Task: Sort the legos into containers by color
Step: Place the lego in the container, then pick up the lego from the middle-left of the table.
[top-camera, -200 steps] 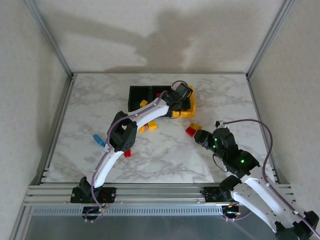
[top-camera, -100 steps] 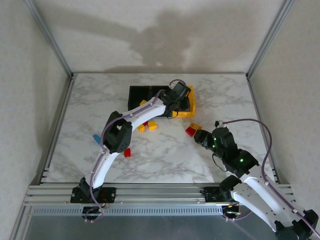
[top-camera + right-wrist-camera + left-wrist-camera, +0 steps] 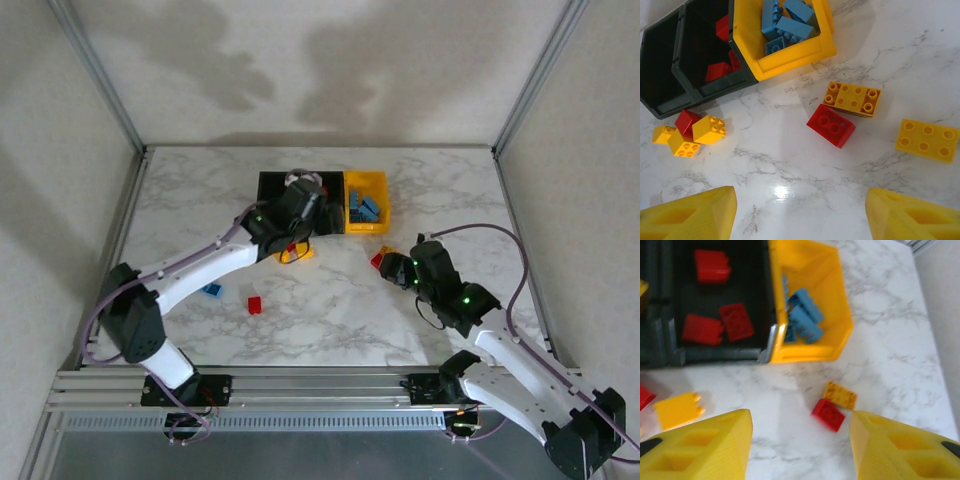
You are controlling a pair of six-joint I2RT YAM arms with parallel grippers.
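Left gripper, jaws apart and empty, is pulling back from the yellow bin to the black bins; blue legos are lying in the yellow one. Right gripper is still hovering, jaws apart, above a red brick.

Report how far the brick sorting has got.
Done: blue bricks lie in the yellow bin, red bricks in the middle black bin. In hand: nothing; left tool and right tool both stand open, empty. Left: a loose red brick and two yellow bricks near the right tool, a yellow-and-red cluster by the black bins, a lone blue brick and a stray red brick farther out.
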